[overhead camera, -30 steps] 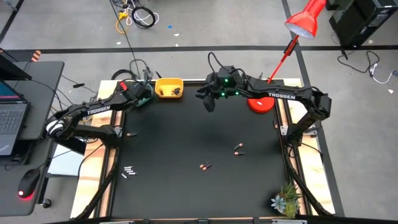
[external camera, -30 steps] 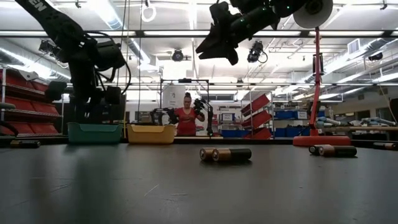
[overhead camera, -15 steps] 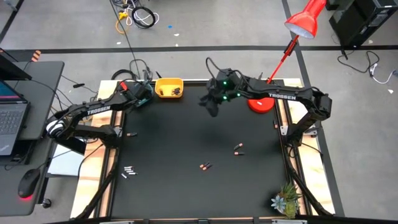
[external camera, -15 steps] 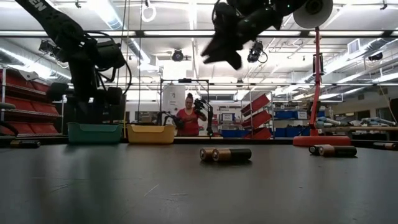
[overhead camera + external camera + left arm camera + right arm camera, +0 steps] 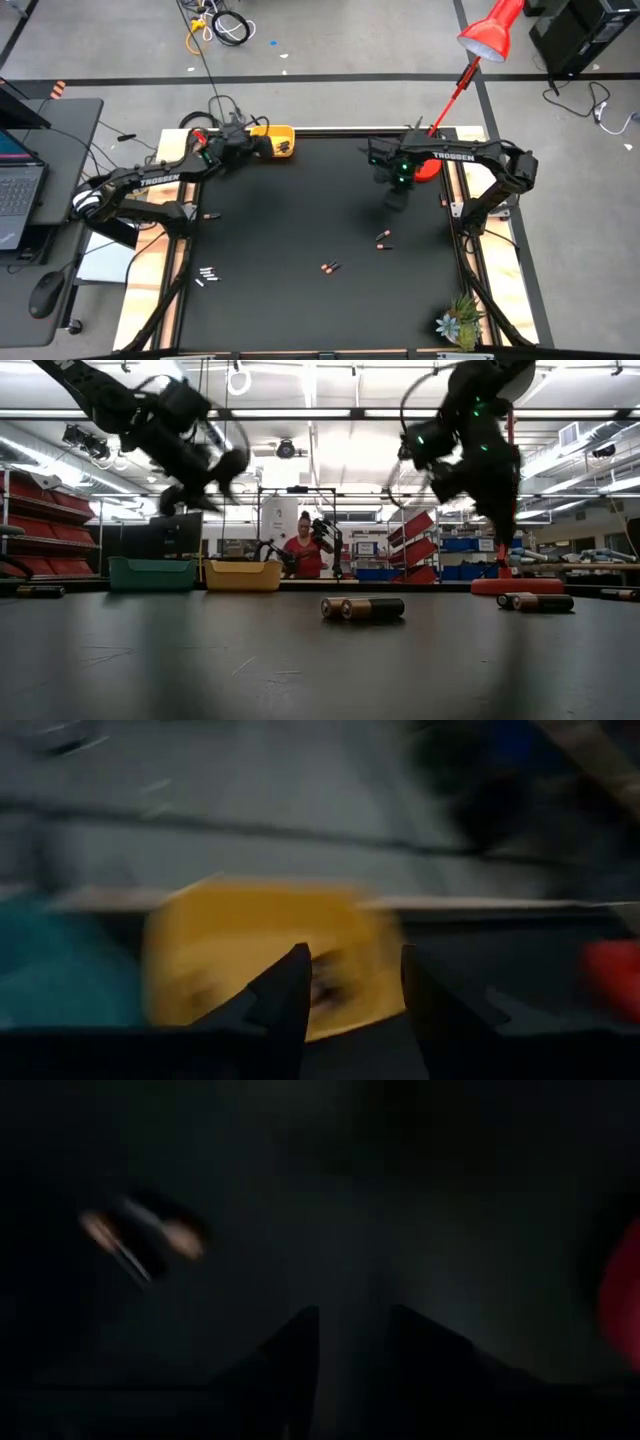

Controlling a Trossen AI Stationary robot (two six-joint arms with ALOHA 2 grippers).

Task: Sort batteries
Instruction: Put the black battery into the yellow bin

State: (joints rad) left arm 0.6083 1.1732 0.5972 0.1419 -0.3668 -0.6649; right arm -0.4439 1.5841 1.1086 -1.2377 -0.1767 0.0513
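Left gripper (image 5: 262, 146): we see it at the yellow bowl (image 5: 280, 143), along the mat's far edge.
Right gripper (image 5: 394, 200): we find it above the black mat (image 5: 300, 220), near the red lamp base (image 5: 428, 168).
Dark batteries: one pair (image 5: 383, 238), another (image 5: 330, 267), both mid-mat.
Whitish batteries (image 5: 206, 274): clustered by the mat's left edge.
Plant (image 5: 458, 322): right near corner.

Left tool (image 5: 352, 995) — fingers parted, nothing between — raised at the back; right tool (image 5: 350, 1345) likewise, mid-right.
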